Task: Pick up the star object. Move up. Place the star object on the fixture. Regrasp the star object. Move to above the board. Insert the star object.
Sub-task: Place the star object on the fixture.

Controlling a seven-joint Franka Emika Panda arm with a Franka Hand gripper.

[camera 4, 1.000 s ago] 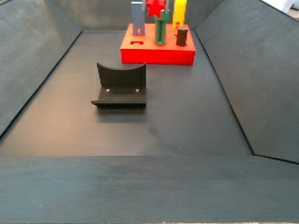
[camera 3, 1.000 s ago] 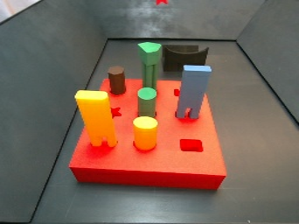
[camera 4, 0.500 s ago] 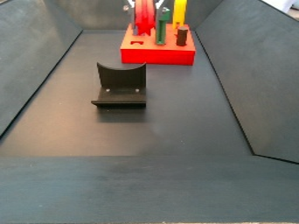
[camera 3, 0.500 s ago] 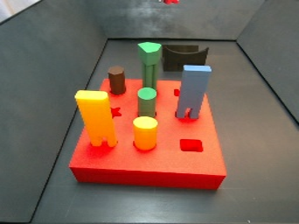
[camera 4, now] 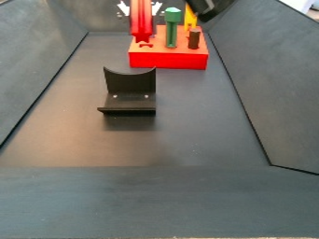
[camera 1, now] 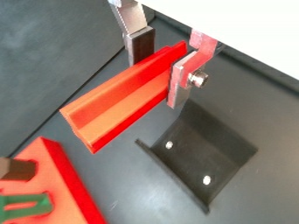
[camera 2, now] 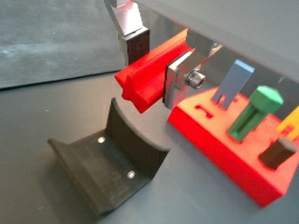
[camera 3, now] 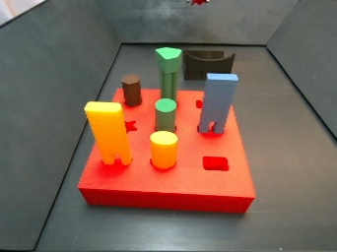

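The gripper [camera 1: 163, 54] is raised well clear of the floor, its jaws pinching the star object [camera 1: 122, 99] near one end, with the silver plates and dark pads pressed against opposite sides of the bar in both wrist views. The star object [camera 2: 153, 72] juts out beyond the fingers, its star-shaped end face visible. In a side view it hangs as an upright red bar [camera 4: 141, 19] near the top of the frame, in front of the board [camera 4: 169, 55]; in a side view only a red scrap [camera 3: 200, 3] shows at the upper edge, and the gripper itself is scarcely seen there. Judged from this, pick-up and lift are done. The fixture [camera 2: 107, 166] stands on the floor below and to one side of the held piece, its curved hollow empty in both wrist views and in a side view [camera 4: 129, 91]; placement on it is not yet made. Outstanding: set the bar in the hollow, regrasp, carry above the board [camera 3: 171, 172] and insert. The board already carries several coloured pegs, and at least one open hole [camera 3: 215, 163] shows in its top; one open hole is star-shaped.
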